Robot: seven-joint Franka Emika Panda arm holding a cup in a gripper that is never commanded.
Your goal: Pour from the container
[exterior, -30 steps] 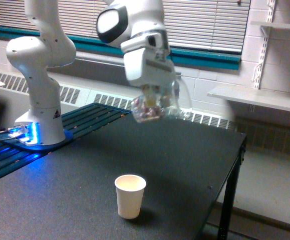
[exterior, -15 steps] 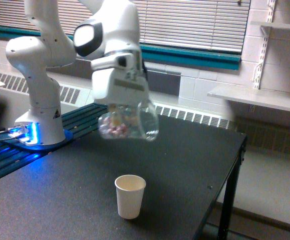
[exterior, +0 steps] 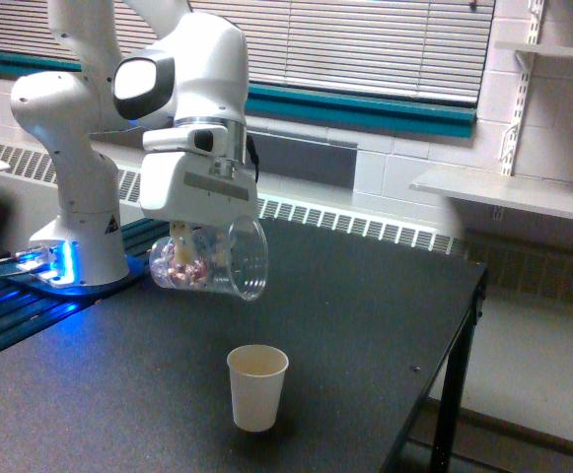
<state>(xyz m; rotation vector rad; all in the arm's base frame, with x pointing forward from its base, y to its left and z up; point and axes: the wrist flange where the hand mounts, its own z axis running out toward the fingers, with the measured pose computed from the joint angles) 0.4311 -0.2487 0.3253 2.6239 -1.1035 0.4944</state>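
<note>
Gripper (exterior: 193,239) clamped on the container (exterior: 210,261), grasping it from the side near its closed end. Fingers mostly hidden behind the clear wall, so contact points not readable in detail.

Container is tipped nearly onto its side, in the air above the tabletop (exterior: 345,325), touching nothing but the gripper. Wide rim faces the exterior view's right and slightly down; closed end toward the exterior view's left. Pinkish-brown bits (exterior: 182,264) are heaped at the closed end, none at the rim, none visible in the air.

White paper cup (exterior: 257,386) stands upright on the tabletop near its front edge, below the container and toward the exterior view's right of it, well apart from it. Cup interior looks plain; contents can't be made out.

Container hangs over the tabletop's left half as the exterior view sees it, short of the centre.

Arm base (exterior: 77,227) sits off the tabletop's far left corner on a slatted platform (exterior: 10,315) lit blue. Behind: radiator grille (exterior: 365,229), blinds (exterior: 385,44) with a teal band below, a wall shelf (exterior: 508,189) at the exterior view's right.
</note>
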